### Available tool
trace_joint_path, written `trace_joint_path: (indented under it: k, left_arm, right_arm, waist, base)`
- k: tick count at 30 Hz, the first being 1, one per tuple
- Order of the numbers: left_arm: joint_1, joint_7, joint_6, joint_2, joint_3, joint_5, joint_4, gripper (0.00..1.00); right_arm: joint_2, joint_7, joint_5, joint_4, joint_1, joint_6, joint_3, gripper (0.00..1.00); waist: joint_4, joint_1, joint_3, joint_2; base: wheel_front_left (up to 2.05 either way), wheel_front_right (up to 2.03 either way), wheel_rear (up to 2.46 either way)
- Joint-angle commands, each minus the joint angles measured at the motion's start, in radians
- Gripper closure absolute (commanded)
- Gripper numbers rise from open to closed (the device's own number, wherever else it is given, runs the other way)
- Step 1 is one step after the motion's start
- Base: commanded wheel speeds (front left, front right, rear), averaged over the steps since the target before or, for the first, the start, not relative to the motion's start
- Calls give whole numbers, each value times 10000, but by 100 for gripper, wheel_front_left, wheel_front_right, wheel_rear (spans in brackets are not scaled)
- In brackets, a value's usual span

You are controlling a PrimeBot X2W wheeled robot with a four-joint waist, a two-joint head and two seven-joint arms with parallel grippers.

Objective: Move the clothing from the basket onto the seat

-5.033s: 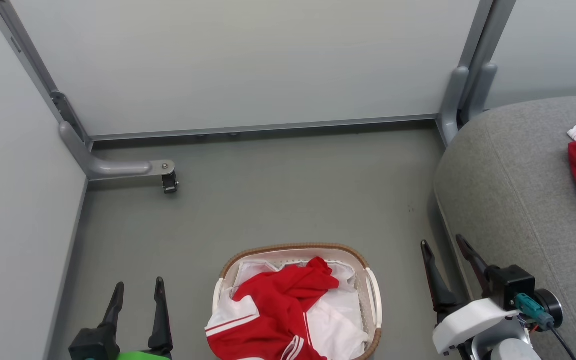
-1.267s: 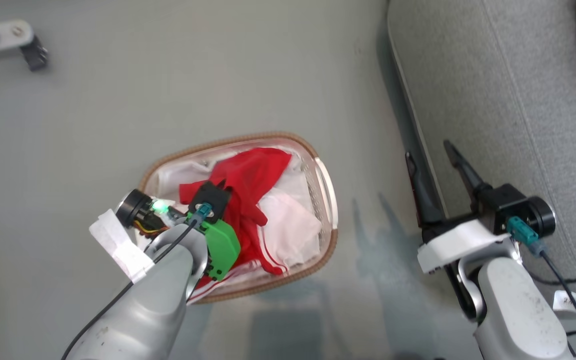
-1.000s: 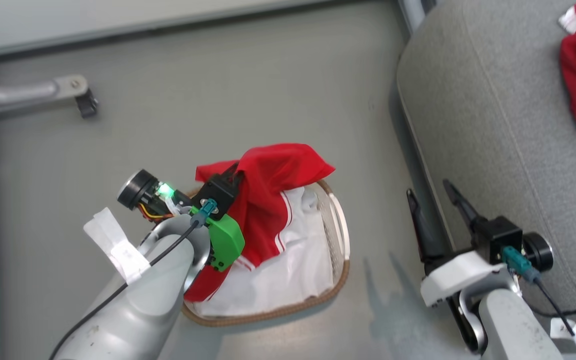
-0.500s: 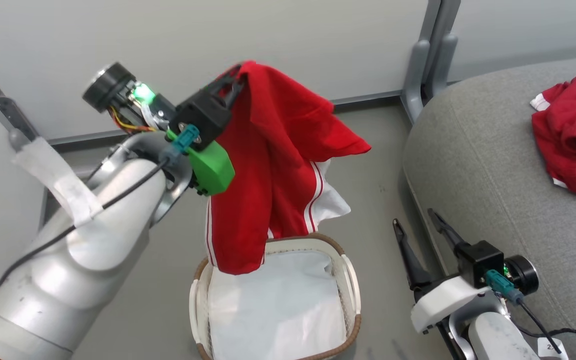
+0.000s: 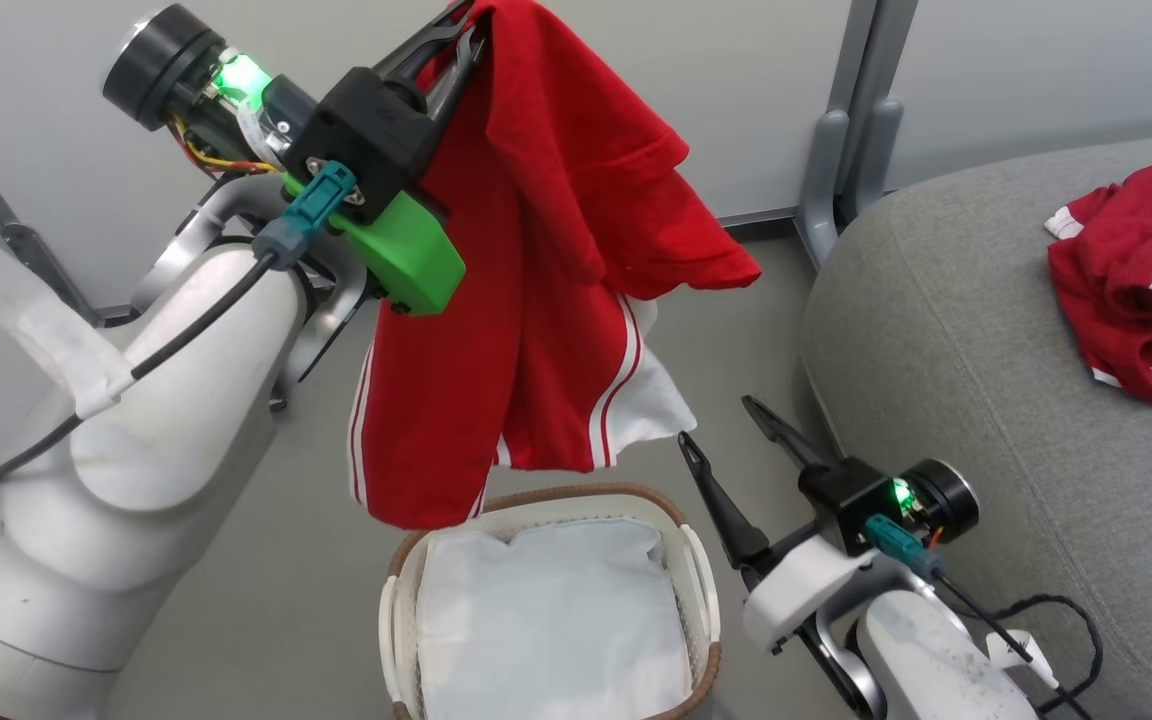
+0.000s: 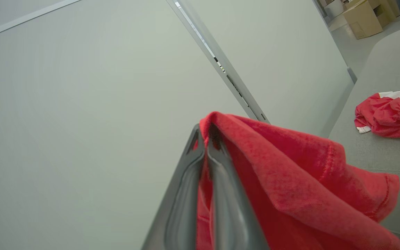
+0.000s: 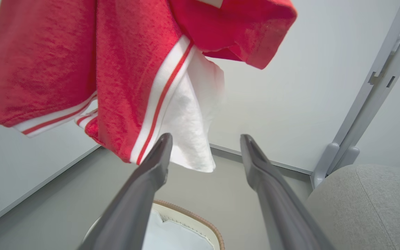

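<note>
Basket [image 5: 702, 585] sits nearest in the head view, on the grey floor [image 5: 276, 600], its white liner [image 5: 546, 620] lying bare inside. Just right of it the right gripper [image 5: 714, 420] hovers with its two dark fingers spread wide and nothing between them, pointing up toward the hanging garment [image 5: 516, 300]. That red garment dangles clear above the basket rim, pinched at its top fold by the left gripper [image 5: 463, 22], whose fingers press together on the cloth. The left wrist view gives the pinch close up: red fabric squeezed between the fingertips and draped off to one side. The right wrist view, from below, shows the hem's white panel and striped trim, apart from the spread fingers. Farther right lies the seat [image 5: 936, 330], with a second garment [image 5: 1131, 280] crumpled on it. Behind stand a pale partition [image 5: 656, 70], partly screened by the hanging cloth, and a grey post [image 5: 851, 130] beside the seat's rounded corner. Cardboard boxes [image 6: 361, 19] show beyond the partition.
</note>
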Motion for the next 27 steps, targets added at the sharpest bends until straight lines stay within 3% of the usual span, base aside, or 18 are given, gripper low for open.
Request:
trace_joint_path:
  k: [1, 11, 19, 25, 26, 27]
  left_arm:
    - [-182, 38, 96, 36, 40, -106, -155, 100]
    - [-280, 141, 240, -165, -65, -200, -595, 100]
    - [-512, -4, 96, -665, -494, -227, -420, 100]
    - [-573, -68, 72, -821, -705, -281, -461, 100]
    - [-537, -82, 68, -820, -721, -314, -471, 100]
    - [-499, -69, 65, -818, -729, -351, -469, 100]
  right_arm:
    - [-45, -49, -87, 77, -278, -11, 26, 0]
    - [-40, -49, -230, 1064, -2116, -11, 496, 0]
    - [-43, -49, 1177, 2897, -3420, -11, 2693, 0]
    - [-49, -49, 2404, 3127, -3983, -11, 3776, 0]
    - [-49, -49, 2516, 3165, -4069, -11, 3869, 13]
    - [-49, -49, 2560, 3192, -4155, -12, 3913, 64]
  waist:
    - [26, 0, 0, 0]
    - [89, 0, 11, 0]
    - [359, 0, -41, 0]
    - [590, 0, -75, 0]
    - [621, 0, -82, 0]
    - [650, 0, -87, 0]
  base:
    - [0, 0, 0]
    - [0, 0, 0]
    - [0, 0, 0]
    - [0, 0, 0]
    - [0, 0, 0]
    - [0, 0, 0]
